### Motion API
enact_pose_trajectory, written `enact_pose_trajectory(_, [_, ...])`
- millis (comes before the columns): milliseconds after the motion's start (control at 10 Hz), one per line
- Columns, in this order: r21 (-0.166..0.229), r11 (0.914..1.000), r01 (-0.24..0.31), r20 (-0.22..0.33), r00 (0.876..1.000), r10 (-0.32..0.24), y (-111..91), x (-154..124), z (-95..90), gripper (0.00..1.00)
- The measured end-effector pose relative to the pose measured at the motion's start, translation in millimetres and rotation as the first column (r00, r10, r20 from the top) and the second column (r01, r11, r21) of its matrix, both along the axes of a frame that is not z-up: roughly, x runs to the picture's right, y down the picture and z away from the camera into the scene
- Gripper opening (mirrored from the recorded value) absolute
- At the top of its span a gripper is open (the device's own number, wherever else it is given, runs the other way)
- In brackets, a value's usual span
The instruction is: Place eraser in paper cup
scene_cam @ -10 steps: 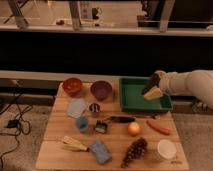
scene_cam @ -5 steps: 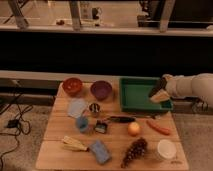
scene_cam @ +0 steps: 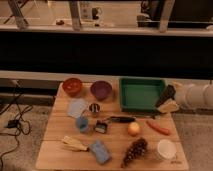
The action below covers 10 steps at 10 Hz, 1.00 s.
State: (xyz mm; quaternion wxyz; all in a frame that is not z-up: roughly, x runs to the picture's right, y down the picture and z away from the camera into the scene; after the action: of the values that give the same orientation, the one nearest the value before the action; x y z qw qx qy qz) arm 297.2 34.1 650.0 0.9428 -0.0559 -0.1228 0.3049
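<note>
1. We see the gripper (scene_cam: 168, 103) at the right side of the table (scene_cam: 57, 131), just past the right edge of the green tray (scene_cam: 141, 81).
2. Its jaws are closed. A slim dark bar sticks up from them at a slant. We think this is the gripper's own finger, so we judge that the jaws are empty.
3. So the first part is not done yet: the eraser is not in the grip.
4. The paper cup (scene_cam: 166, 149) stands at the front right corner of the table. It is white and upright, and we cannot see anything in it.
5. The gripper and the cup are well apart. The carrot (scene_cam: 159, 127) lies between them, and the grapes (scene_cam: 134, 150) sit just left of the cup.
6. What is left, as we see it: pick up the eraser, bring it over the cup, lower it, then let it go so it drops inside.
7. We think the cup could tip if it gets bumped.
</note>
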Motion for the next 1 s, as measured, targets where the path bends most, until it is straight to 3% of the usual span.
enact_pose_trajectory(600, [-0.003, 1.0, 0.0, -0.001, 1.0, 0.0, 0.1, -2.8, 1.3, 0.0])
enact_pose_trajectory(1000, [-0.064, 0.9958, -0.065, -0.082, 0.995, 0.06, 25.4, 40.9, 8.4, 0.0])
